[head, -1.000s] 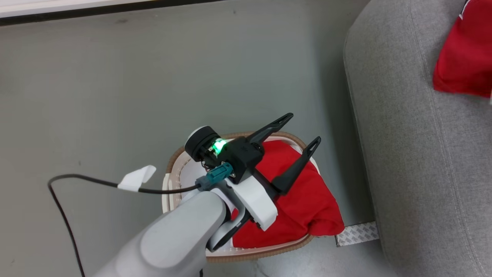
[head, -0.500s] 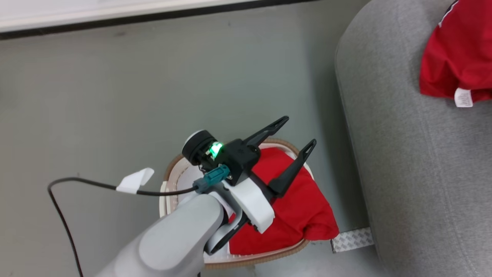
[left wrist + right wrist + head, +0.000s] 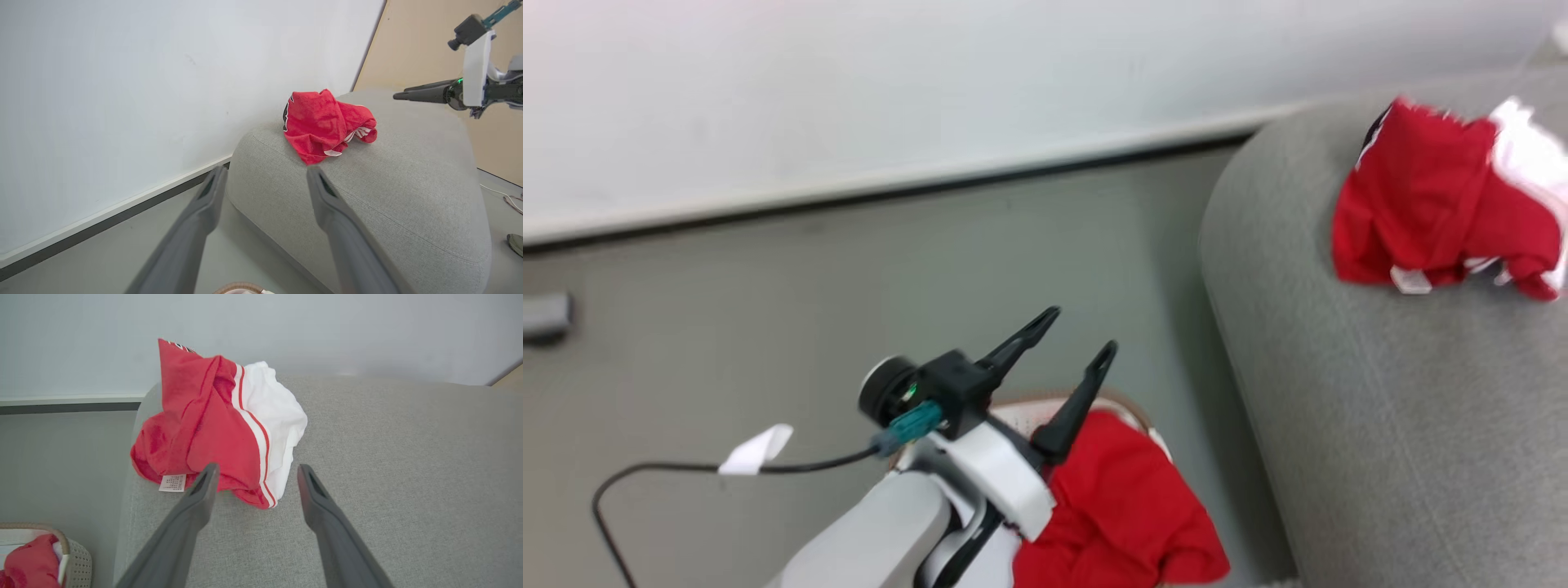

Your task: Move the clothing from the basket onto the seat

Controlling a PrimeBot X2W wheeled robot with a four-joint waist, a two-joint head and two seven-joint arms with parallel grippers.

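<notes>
**Item 1, nearest you:** left gripper (image 3: 1078, 333). Its 2 dark fingers are spread wide with nothing between them, and it is poised above the basket (image 3: 1045, 402). A black cable (image 3: 686, 469) carrying a white tag (image 3: 760, 447) runs to its wrist.

**Item 2:** the basket, white with a brown rim, stands on the grey floor (image 3: 768, 327) close beside the seat (image 3: 1380, 425). You have red clothing (image 3: 1119, 506) heaped in it.

**Item 3:** the seat has light-grey upholstery and rounded corners.

**Item 4:** right gripper (image 3: 257, 468). Its fingers are wide apart and grip nothing. It is held above the seat, near item 5 but not touching it.

**Item 5:** 1 crumpled red garment (image 3: 204, 424) with a white panel and red-white stripes lies on the seat, near the corner closest to the wall (image 3: 931, 98). You can see a white care label (image 3: 172, 482) at its hem.

**Item 6, farthest:** the pale wall, with a dark baseboard (image 3: 931, 184).
</notes>
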